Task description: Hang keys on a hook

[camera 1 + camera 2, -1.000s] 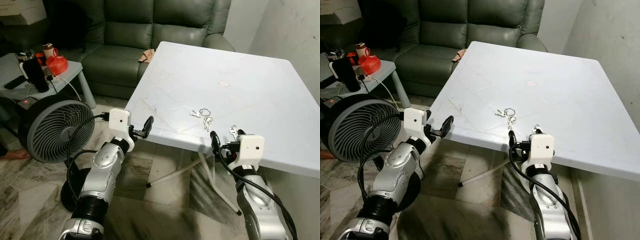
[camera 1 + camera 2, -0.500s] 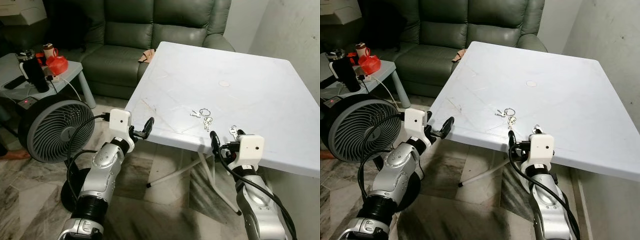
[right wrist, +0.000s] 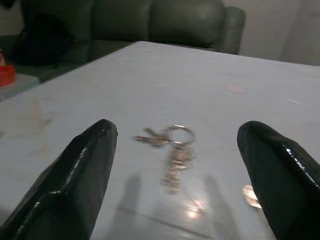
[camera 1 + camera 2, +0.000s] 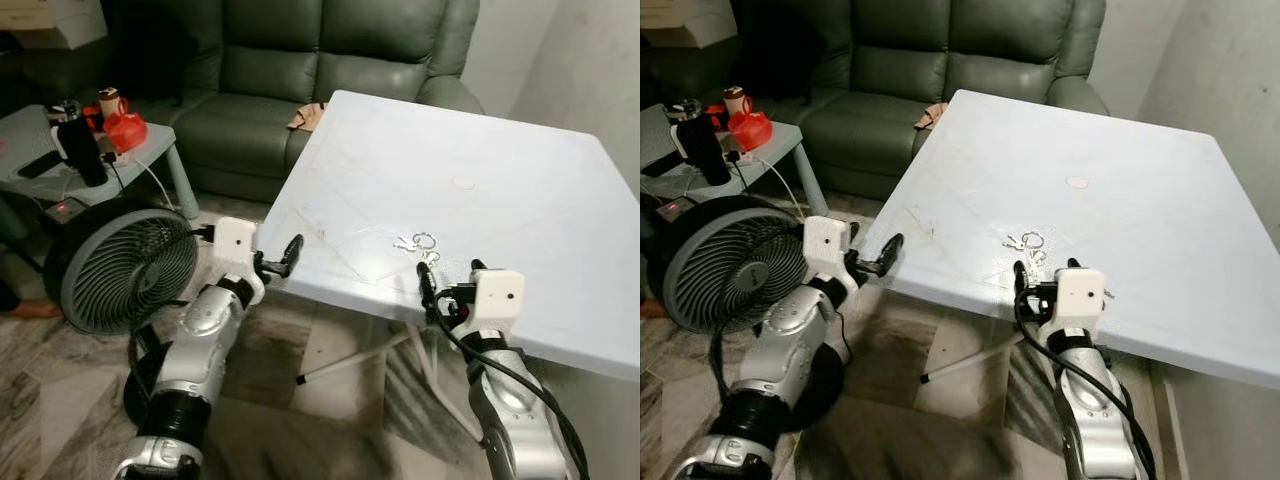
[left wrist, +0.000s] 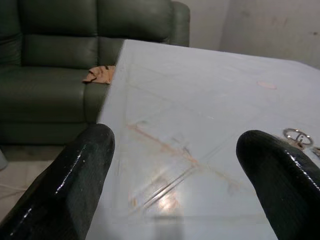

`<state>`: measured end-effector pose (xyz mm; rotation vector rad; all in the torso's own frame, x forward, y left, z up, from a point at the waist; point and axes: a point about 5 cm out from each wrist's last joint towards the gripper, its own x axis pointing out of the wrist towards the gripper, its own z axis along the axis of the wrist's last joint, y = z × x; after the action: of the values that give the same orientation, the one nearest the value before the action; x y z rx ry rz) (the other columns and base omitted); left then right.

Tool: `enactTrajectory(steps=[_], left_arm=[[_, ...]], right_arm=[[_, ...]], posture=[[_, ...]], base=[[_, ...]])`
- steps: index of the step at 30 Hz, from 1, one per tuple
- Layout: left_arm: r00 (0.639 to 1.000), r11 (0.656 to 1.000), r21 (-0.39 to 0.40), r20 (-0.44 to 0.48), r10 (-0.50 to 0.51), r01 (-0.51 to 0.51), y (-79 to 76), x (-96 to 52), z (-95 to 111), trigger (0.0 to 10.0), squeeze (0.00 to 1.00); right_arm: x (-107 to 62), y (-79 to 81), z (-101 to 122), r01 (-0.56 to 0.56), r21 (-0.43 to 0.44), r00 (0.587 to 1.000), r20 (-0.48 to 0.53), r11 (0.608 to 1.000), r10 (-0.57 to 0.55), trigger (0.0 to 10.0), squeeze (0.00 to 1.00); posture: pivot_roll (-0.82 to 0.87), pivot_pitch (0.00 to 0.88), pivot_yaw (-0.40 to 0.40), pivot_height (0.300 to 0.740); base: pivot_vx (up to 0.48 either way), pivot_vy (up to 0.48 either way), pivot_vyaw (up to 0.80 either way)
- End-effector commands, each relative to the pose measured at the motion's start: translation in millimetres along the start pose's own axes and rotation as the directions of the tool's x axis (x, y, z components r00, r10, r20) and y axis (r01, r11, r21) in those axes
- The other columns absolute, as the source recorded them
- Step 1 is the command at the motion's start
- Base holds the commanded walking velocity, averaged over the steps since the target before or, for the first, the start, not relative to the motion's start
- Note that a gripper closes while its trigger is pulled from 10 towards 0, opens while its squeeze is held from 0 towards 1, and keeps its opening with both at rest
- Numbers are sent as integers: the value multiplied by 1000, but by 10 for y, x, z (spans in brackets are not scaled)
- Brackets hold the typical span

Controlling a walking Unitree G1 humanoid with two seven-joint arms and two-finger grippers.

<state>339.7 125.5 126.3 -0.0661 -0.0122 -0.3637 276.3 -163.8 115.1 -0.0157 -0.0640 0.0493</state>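
1. Two grippers were raised at the near edge of one white table. The right gripper had its two fingers spread wide, holding nothing; the left gripper, at the table's near left corner, was likewise spread and empty.
2. One bunch of keys on a ring lay flat on the table just beyond the right gripper, untouched, seen between its fingers in the right wrist view.
3. Farther left stood one fan and one small side table.
4. One green sofa stood behind.
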Motion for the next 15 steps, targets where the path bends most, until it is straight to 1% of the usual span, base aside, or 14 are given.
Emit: enactTrajectory(steps=[1,5,6,8,15], left_arm=[[999,999,-3,9,-38,38,-108,45,38,10000,0],[999,999,1,12,-35,35,-112,53,48,10000,0],[999,999,2,14,-33,33,-111,53,49,10000,0],[999,1000,13,48,-20,20,-119,49,79,10000,0],[997,999,-1,54,-54,54,-193,39,68,10000,0]], right_arm=[[-16,-64,-20,19,-10,1000,-11,1000,-19,10000,0],[-17,-65,-27,19,-11,1000,-14,1000,-19,10000,0],[-18,-65,-28,19,-11,1000,-15,1000,-19,10000,0],[-20,-59,-34,14,-13,1000,-17,1000,-14,10000,0],[-5,-52,-45,-41,-34,998,-38,999,40,10000,0]], posture=[[-44,0,-31,740],[-46,0,-29,740],[-46,0,-29,740],[-45,0,-31,740],[-39,0,-41,740]], base=[[330,0,0],[314,0,0],[0,0,0],[0,0,0],[0,0,0]])
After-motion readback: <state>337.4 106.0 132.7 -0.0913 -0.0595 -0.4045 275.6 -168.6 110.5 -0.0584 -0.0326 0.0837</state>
